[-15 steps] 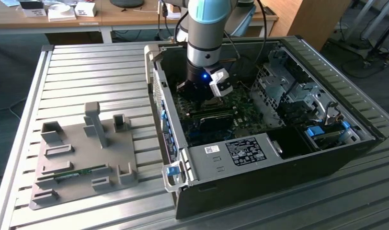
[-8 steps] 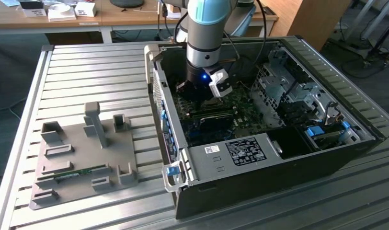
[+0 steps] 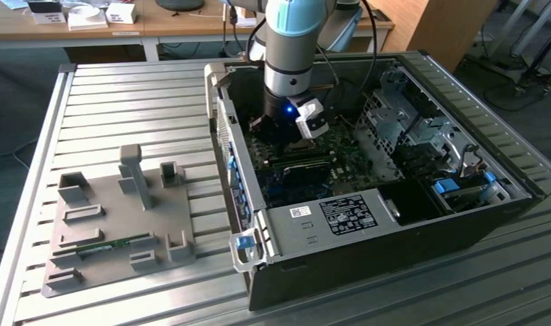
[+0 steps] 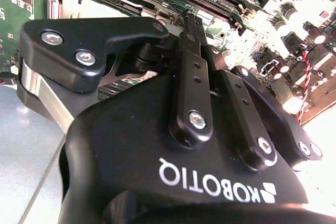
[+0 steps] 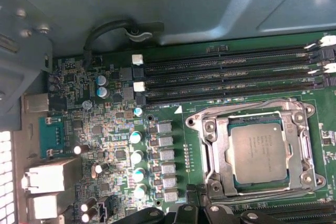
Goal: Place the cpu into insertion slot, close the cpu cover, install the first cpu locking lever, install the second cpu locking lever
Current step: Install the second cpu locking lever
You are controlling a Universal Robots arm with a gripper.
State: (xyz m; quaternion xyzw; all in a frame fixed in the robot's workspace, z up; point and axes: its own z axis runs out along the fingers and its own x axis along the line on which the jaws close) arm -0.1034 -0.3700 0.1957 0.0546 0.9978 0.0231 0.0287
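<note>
Open computer case [image 3: 366, 204], black, lying on a slatted metal table [image 3: 121, 102]; grey fixture plate [image 3: 112, 231] with upright blocks beside it, toward the exterior view's left. Arm [image 3: 289, 41] reaches down into the case, the gripper [image 3: 285, 132] low over the green motherboard [image 5: 121, 145]. Gripper state: the fingers are together; nothing is visibly held. The cpu [image 5: 258, 151], silvery top up, sits in the insertion slot [image 5: 302, 182]. The cpu cover [image 5: 216, 148], a silvery frame, lies down flat around the chip, which shows through its window. Long black memory slots [image 5: 226, 77] run just beside the socket. The second wrist view shows the gripper's black body close up, motherboard behind.
</note>
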